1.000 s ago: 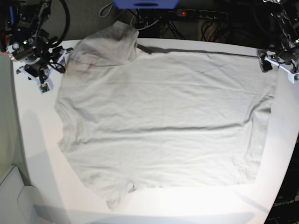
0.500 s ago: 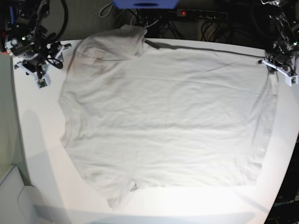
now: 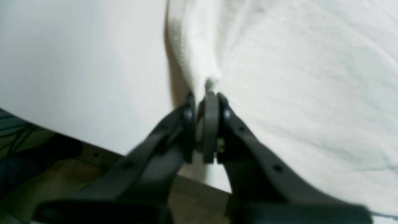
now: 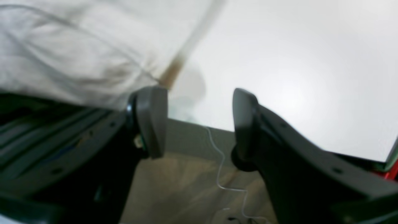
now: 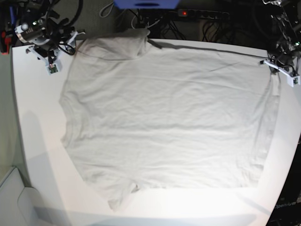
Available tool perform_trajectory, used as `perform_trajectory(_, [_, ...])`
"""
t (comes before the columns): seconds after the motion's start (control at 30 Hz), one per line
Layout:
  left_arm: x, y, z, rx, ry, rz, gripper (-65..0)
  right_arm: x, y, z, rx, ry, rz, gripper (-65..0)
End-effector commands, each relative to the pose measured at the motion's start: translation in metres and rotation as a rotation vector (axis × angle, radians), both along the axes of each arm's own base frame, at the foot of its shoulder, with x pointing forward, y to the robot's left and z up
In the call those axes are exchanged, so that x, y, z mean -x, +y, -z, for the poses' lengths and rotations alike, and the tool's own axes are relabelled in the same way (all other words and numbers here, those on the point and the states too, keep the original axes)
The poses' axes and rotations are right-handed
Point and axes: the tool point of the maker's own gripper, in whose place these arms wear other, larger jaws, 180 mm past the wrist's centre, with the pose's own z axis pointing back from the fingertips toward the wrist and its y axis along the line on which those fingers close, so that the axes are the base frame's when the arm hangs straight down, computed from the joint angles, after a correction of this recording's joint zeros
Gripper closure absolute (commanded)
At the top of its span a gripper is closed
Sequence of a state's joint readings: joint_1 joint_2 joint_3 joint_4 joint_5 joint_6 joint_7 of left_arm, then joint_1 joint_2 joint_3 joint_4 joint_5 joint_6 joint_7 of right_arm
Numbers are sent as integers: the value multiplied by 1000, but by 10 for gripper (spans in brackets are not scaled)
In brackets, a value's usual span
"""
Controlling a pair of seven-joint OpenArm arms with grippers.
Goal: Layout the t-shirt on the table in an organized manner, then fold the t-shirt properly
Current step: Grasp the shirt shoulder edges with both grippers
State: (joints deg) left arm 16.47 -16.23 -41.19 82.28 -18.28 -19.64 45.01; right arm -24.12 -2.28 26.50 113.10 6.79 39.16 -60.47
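Left wrist: left gripper [image 3: 206,96] fingers just pinched shut on t-shirt [image 3: 311,77] hem at table [image 3: 77,62] edge.
Right wrist: right gripper [image 4: 199,121] fingers spread, empty, beside cloth.
Base: shirt flat, arm moved toward far corner; prob. ready to pull straight.

Bright overhead light; glare bleaches the tabletop [image 5: 188,207] at six o'clock; both wrist views blurred, base edges bowed.
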Motion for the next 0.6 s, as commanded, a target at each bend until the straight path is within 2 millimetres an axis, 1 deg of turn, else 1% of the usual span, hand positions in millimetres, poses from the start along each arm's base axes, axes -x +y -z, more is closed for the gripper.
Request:
perform_trajectory(0.0, [0, 8, -6, -27, 5, 2, -12, -1, 4, -4, -8, -21, -12, -340])
perform_trajectory(0.07, [0, 8, -7, -28, 3, 5, -12, 3, 7, -2, -15, -12, -12, -340])
perform_trajectory(0.3, [0, 7, -6, -25, 4, 3, -12, 4, 12, -1, -32, -9, -1, -340])
perform_trajectory(0.5, [-1, 7, -6, -25, 2, 3, -12, 10, 26, 4, -72, 6, 15, -340])
perform_trajectory(0.57, [-2, 7, -7, -25, 0, 3, -12, 11, 34, 6, -88, 10, -1, -340])
